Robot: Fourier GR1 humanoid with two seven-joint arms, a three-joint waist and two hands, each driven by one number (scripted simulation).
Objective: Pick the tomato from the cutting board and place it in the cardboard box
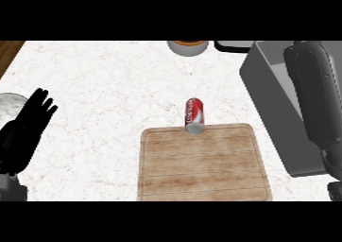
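The cutting board [201, 165] lies at the tabletop's [97, 85] near edge. A can [194, 116] lies at the board's far edge, and the box [268, 90] sits along the right edge.

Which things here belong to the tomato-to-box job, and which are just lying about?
Job: cutting board; grey box; right forearm over the box. No tomato shows.

Lying about: red can at the board's far edge; cup at the counter's back; metal bowl; left hand, open and resting at the left.
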